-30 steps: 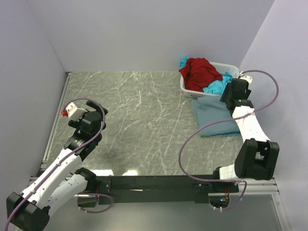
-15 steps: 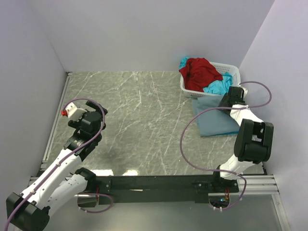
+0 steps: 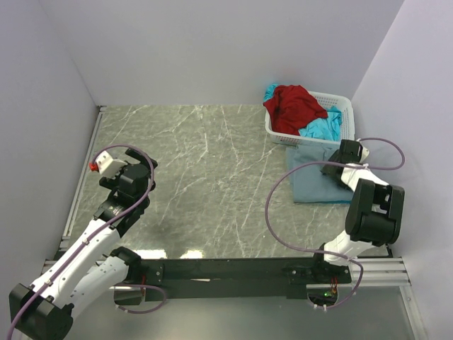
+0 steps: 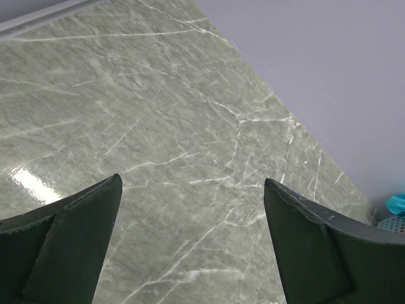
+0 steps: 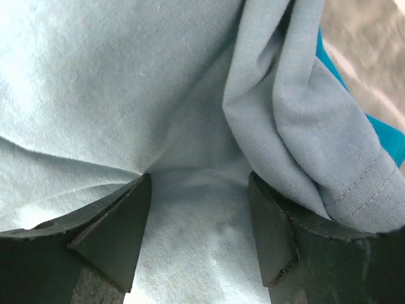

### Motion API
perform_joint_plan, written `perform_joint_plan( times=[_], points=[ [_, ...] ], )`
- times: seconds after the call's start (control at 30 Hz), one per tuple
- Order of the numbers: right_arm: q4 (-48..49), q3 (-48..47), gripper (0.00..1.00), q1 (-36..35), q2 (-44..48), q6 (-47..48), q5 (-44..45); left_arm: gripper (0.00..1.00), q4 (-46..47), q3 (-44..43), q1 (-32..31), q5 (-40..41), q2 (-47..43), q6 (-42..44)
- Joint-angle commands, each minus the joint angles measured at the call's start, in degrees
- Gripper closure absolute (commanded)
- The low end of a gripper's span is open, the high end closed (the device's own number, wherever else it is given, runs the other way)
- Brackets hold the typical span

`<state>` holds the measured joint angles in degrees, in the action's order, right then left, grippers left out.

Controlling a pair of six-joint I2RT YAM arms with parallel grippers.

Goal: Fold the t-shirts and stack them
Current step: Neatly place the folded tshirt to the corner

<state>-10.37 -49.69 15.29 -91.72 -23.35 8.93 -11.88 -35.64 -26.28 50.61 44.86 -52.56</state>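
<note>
A folded dusty grey-blue t-shirt (image 3: 311,180) lies on the table at the right, in front of the basket. A red t-shirt (image 3: 291,106) and a turquoise t-shirt (image 3: 322,129) are piled in the white lattice basket (image 3: 342,106). My right gripper (image 3: 333,164) is down on the grey-blue shirt's far right part; in the right wrist view the right gripper (image 5: 199,190) is open with the jaws pressed onto the grey-blue cloth (image 5: 126,82), a raised fold (image 5: 297,139) beside the right finger and a bit of turquoise (image 5: 380,136) behind. My left gripper (image 3: 134,170) is open and empty over bare table at the left.
Walls close the table at the back and both sides. A metal rail (image 3: 85,170) runs along the left edge. The marble table top (image 4: 190,114) fills the left wrist view, with the basket's corner (image 4: 393,221) at the far right.
My right arm has folded back and dropped, bringing its gripper from beside the basket down onto the grey-blue shirt. The left arm has not moved.
</note>
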Motion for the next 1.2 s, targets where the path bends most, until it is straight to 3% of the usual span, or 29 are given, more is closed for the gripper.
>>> perform_joint_plan(
  times=[0.0,0.4,0.5,0.63,0.87,1.17],
  points=[
    [-9.48,3.90,0.30,0.71,2.33,-2.66,0.64,0.01,0.45,-1.98,0.36,1.69,-0.04,1.23],
    [-16.09,-3.12,0.21,0.62,15.96,2.77,1.18,0.00,0.01,-2.24,0.44,0.81,-0.30,1.14],
    [-12.67,-5.50,0.19,0.71,13.68,7.68,0.66,0.01,0.36,-1.89,0.44,0.81,-0.39,1.23],
    [-3.53,-6.11,0.13,0.62,7.98,14.46,-7.07,0.01,0.72,-1.80,0.44,1.07,0.22,1.57],
    [4.20,-9.19,0.10,0.71,-0.20,24.31,-11.04,0.01,1.15,-1.72,0.62,1.08,0.49,2.01],
    [2.11,-13.68,0.10,0.71,-5.22,31.00,-14.20,0.01,1.16,-1.98,0.71,0.63,1.19,1.84]
  ],
)
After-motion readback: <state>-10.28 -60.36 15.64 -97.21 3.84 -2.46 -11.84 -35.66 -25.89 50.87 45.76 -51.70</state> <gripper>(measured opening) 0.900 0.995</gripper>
